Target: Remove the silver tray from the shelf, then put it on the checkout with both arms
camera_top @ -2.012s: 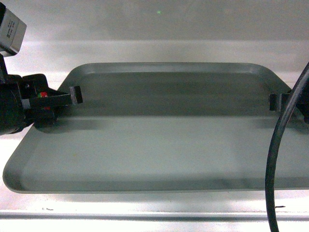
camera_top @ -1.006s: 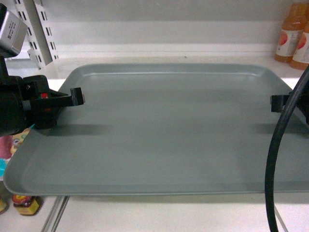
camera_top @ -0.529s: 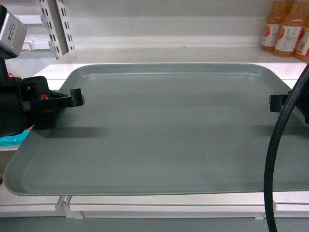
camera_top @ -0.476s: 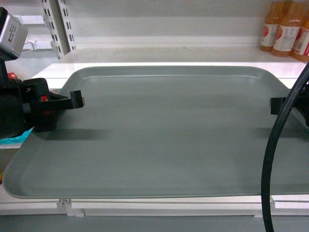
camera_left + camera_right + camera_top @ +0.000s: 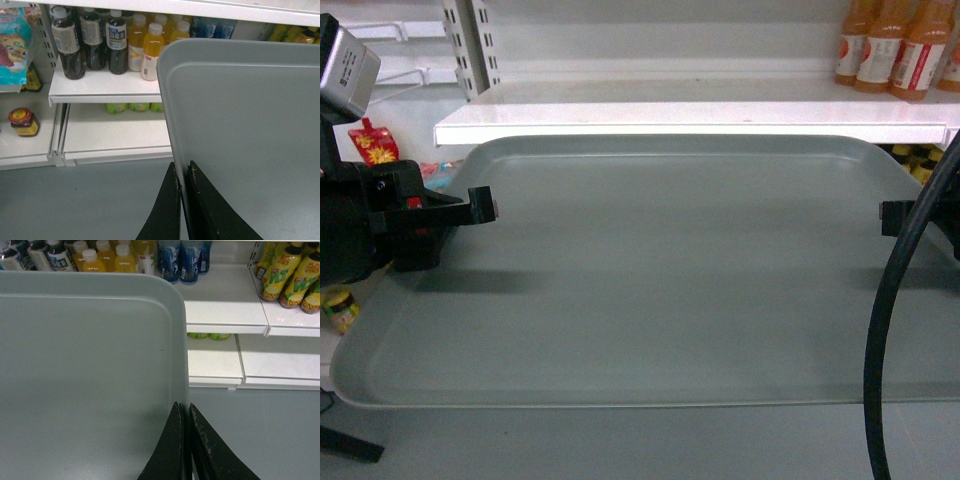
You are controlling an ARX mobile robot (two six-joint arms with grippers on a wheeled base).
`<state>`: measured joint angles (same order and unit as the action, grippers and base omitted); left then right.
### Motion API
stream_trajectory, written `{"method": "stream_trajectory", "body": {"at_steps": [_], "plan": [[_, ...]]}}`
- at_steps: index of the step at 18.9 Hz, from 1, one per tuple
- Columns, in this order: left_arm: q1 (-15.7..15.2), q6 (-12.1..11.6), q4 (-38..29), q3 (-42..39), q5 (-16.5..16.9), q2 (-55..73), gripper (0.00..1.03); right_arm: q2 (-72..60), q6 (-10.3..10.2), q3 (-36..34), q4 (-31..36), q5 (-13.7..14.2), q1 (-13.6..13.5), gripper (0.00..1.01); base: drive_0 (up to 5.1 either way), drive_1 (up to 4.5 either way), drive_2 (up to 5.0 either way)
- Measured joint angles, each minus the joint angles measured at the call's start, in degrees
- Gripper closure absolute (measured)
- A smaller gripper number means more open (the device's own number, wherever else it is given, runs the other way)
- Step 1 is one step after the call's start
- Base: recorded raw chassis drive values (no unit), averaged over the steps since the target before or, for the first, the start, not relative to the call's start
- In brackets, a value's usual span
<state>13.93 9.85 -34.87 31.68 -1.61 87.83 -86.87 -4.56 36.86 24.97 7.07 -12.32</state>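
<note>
Your left gripper (image 5: pixel 182 172) has its two black fingers pressed almost together, pinching the left rim of the silver tray (image 5: pixel 660 270) with only the thin edge between them; in the head view the same gripper (image 5: pixel 480 205) shows as a large black body at the left edge, reaching over the tray's left border. Your right gripper (image 5: pixel 183 412) does the same on the opposite side, its jaws nearly closed on the right rim, one finger over the tray's inside and one outside it (in the head view only a small black tip (image 5: pixel 898 216) of it shows at the right edge, partly behind a thick black cable (image 5: pixel 888 330)). The tray hangs level between the two grippers, clear of the shelf (image 5: pixel 690 108), whose white lipped front edge lies just beyond the tray's far rim. In both wrist views you see grey floor (image 5: pixel 85 200) under the tray's outer edges, not a board. Around you: orange juice bottles (image 5: pixel 885 45) stand on the shelf at upper right, a slotted white upright (image 5: pixel 470 45) rises at upper left, and a red pouch (image 5: pixel 375 140) shows behind your left arm. The left wrist view shows dark and yellow drink bottles (image 5: pixel 107 42) on a lower white board beside the tray's corner, and a small jar with a red lid (image 5: pixel 22 121) further left. The right wrist view shows blue bottles (image 5: pixel 182 260) and yellow-labelled bottles (image 5: pixel 292 275) on lower boards past the tray's corner.
</note>
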Motion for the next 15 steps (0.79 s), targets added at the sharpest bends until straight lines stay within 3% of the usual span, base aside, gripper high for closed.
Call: {"method": "stream_trajectory", "body": {"at_steps": [15], "plan": [[-0.1,0.0,0.2,0.0,0.1,-0.1,1.0,0.2,0.1,0.0,-0.1,0.0,0.0,0.99,0.0,-4.29,4.4]]}}
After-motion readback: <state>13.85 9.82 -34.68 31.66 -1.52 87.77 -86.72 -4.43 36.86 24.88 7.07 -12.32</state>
